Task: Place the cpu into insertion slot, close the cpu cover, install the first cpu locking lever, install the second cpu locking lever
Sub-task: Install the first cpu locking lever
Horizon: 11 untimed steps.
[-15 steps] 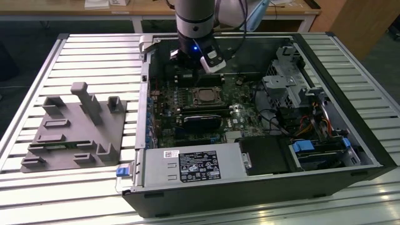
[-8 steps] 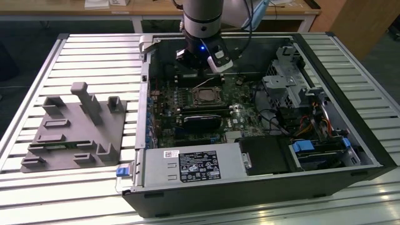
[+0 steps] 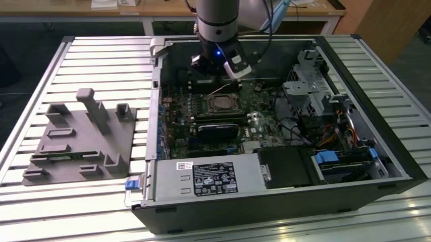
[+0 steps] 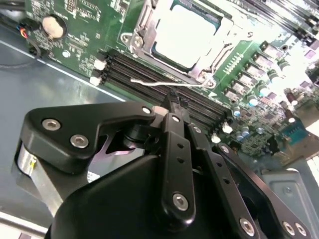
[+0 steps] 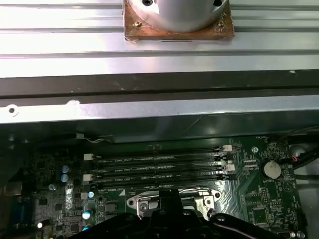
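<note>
Silver-grey top of the cpu (image 4: 187, 32): sits flat in the insertion slot (image 4: 130, 40) on the motherboard (image 4: 79, 45), inside the open case (image 3: 269, 212). Shiny cpu cover (image 4: 202, 62) down around it, judging by the second wrist view. Thin wire locking lever (image 4: 159, 83) just beside the insertion slot, along the memory slots (image 4: 124, 67), apparently not yet latched. Right over that wire, the gripper (image 4: 172, 102), fingers (image 4: 175, 134) drawn together, nothing visibly pinched; contact with the lever impossible to judge.

For the lever step, probably best: push on the wire itself, never on the cover; sweep slowly down toward the board to lock; keep the tips off the memory slots. Expect a stiff, springy, slippery wire.

Around: coin battery (image 4: 52, 26) and capacitors (image 4: 254, 99) near the insertion slot; case wall (image 5: 149, 112) close by; drive cage (image 3: 303, 88) and cables (image 3: 330, 133) toward the exterior view's right; power supply (image 3: 202, 176); grey fixture block (image 3: 81, 138) on the slatted surface (image 3: 101, 60), well apart from the case. Nothing between gripper and lever; memory slots the nearest hazard.
</note>
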Tool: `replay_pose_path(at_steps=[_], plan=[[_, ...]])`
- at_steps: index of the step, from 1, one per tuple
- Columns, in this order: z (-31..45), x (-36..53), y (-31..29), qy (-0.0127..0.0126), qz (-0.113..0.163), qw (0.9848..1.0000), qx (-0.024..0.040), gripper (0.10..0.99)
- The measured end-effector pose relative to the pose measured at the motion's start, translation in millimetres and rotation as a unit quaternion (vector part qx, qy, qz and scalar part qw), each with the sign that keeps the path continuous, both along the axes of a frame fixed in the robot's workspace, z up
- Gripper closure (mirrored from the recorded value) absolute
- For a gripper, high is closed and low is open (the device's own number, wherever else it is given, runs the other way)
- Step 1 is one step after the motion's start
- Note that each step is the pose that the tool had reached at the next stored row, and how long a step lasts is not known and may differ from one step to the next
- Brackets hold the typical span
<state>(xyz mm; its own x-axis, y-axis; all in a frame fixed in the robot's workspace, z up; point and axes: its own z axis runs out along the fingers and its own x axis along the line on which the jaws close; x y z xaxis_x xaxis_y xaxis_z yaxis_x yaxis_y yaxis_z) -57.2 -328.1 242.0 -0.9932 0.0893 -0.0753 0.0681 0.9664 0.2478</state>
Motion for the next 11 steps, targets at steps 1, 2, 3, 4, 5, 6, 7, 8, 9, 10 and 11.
replay_pose_path(at_steps=[1, 2, 3, 4, 5, 6, 7, 8, 9, 10, 11], plan=[[-0.8, 0.0, 0.0, -0.0015, -0.002, 1.0000, -0.0004, 0.980], [-1.8, 0.0, 0.0, -0.0026, -0.004, 1.0000, -0.0006, 0.980], [-3.0, 0.0, 0.0, -0.0035, -0.007, 1.0000, -0.0009, 0.980], [-4.0, 0.0, 0.0, -0.0041, -0.008, 1.0000, -0.0011, 0.980], [-4.9, 0.0, 0.0, -0.0044, -0.010, 0.9999, -0.0017, 0.980], [-5.8, 0.1, 0.0, -0.0045, -0.011, 0.9999, -0.0022, 0.980], [-6.8, 0.1, 0.0, -0.0046, -0.012, 0.9999, -0.0025, 0.980], [-7.8, 0.0, 0.1, -0.0045, -0.014, 0.9999, -0.0028, 0.980], [-8.9, 0.1, 0.2, -0.0046, -0.015, 0.9999, -0.0030, 0.980], [-10.2, 0.1, 0.3, -0.0045, -0.016, 0.9999, -0.0030, 0.980], [-11.7, 0.3, 0.4, -0.0046, -0.017, 0.9998, -0.0030, 0.980]])
